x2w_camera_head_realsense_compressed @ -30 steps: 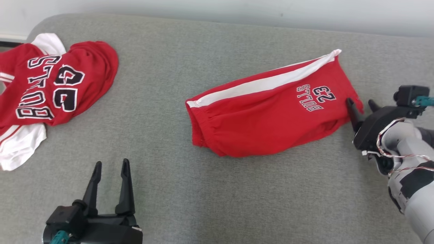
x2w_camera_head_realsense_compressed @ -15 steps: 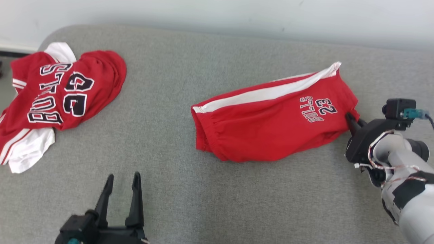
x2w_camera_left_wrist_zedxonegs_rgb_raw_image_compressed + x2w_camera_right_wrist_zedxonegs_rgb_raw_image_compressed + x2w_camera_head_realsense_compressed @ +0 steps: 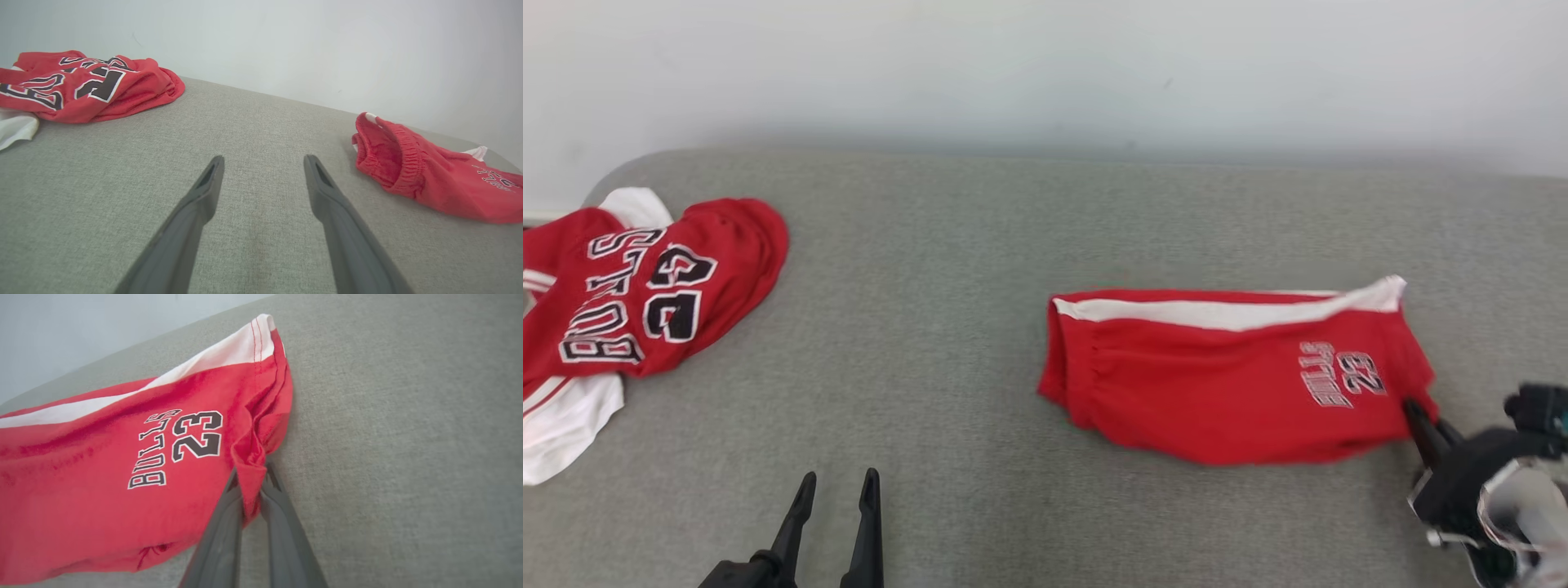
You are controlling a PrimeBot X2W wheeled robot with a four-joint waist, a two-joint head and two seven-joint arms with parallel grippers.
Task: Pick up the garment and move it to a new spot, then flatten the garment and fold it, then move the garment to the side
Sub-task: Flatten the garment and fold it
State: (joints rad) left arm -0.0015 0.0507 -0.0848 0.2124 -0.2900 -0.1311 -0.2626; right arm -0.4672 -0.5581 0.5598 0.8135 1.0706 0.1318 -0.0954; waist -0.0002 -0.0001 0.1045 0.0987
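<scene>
While the right gripper (image 3: pixel 1419 415) sits low in the right corner of the head view, its two fingers are clamped tight on a bunched bit of hem at the leg end of the red shorts (image 3: pixel 1225 376). The right wrist view shows that fold squeezed between them.

The shorts lie on the right half of the grey cushion (image 3: pixel 931 343), with the waistband toward the middle and the white stripe along the far edge. The head view is pretty blurry, so the "BULLS 23" print is hard to read there. Most of the right arm is cut off by the frame. I honestly can't tell if the pinched corner is lifted or just dragging.

The left gripper (image 3: pixel 840 476) pokes up from the bottom edge, fingers spread with nothing between them.

A red jersey (image 3: pixel 645 302) lies crumpled at the far left, well apart from the shorts and partly cropped by the frame edge.
</scene>
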